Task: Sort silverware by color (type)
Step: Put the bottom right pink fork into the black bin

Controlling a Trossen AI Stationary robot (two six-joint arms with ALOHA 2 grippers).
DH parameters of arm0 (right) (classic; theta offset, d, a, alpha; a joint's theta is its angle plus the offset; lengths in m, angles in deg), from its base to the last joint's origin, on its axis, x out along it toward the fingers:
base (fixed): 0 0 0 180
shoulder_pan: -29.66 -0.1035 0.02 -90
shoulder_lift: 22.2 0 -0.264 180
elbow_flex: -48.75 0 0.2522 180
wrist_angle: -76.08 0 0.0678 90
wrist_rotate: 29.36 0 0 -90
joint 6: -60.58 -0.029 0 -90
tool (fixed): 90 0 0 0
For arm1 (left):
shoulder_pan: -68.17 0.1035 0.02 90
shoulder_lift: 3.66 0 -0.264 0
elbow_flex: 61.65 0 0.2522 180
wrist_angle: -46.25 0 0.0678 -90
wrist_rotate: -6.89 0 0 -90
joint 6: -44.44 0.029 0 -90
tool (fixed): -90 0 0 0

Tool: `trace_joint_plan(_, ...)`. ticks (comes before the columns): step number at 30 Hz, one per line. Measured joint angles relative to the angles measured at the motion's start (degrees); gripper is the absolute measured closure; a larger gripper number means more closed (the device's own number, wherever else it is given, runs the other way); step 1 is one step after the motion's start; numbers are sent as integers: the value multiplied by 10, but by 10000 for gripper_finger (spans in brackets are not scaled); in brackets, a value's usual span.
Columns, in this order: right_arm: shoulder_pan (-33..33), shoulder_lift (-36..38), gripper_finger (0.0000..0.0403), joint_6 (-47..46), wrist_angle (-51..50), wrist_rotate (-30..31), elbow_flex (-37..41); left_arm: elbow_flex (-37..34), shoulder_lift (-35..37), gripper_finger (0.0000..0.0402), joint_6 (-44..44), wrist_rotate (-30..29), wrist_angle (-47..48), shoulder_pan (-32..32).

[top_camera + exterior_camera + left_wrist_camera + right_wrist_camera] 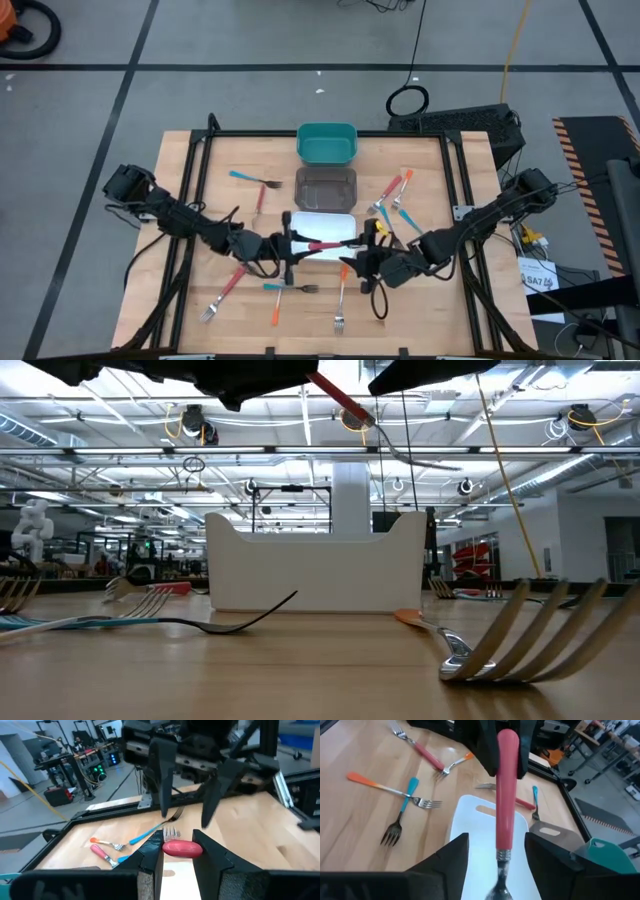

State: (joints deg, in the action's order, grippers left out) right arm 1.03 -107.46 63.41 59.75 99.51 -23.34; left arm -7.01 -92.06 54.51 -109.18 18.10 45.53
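A red-handled fork (325, 243) hangs in the air over the white bin (322, 225), between my two grippers. My left gripper (292, 245) is shut on its handle (182, 848). My right gripper (362, 248) is open. Its fingers (455, 857) stand on either side of the fork's metal neck (502, 857) without touching it. In the low view the fork (342, 402) shows high above the bin (315, 565). Other forks with blue, red and orange handles lie flat on the table. My left gripper pinches the red fork's handle at its free end (182, 848) between the two fingers (152, 854), coming level from the table's left and in line with the fork. The fork is lifted clear over the white bin, its metal head (420, 458) pointing right and tilted slightly down.
The teal bin (327, 143) and dark clear bin (326, 185) stand in a row beyond the white one. Forks lie far left (252, 180), right (392, 198) and along the near side (225, 293), (342, 298). A black frame (190, 180) borders the table.
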Motion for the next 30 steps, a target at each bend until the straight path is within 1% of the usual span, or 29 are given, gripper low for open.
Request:
trace_joint_plan(4, 6, 0, 217, -42, 11, 0, 0, 0, 0, 322, -1, 7, -39, 6)
trace_joint_plan(8, 20, 0, 213, -56, 10, 1, 0, 0, 0, 322, -12, 48, -47, 18)
trace_joint_plan(11, 27, 0, 207, -58, 9, -2, 0, 0, 0, 322, -6, 66, -57, 19)
trace_joint_plan(16, 36, 0, 215, -92, 6, -61, 0, 0, 0, 322, 0, 67, -55, 20)
trace_joint_plan(20, 36, 0, 243, -113, 4, -62, 0, 0, 0, 322, 2, 71, -48, 19)
trace_joint_plan(23, 36, 0, 277, -114, 4, -63, 0, 0, 0, 322, 4, 71, -40, 19)
trace_joint_plan(28, 38, 0, 349, -106, 1, -64, 0, 0, 0, 322, 2, 71, -28, 20)
trace_joint_plan(29, 39, 0, 360, -105, -1, -66, 0, 0, 0, 322, -1, 71, -28, 19)
trace_joint_plan(30, 41, 0, 361, -105, -3, -68, 0, 0, 0, 320, -6, 70, -27, 20)
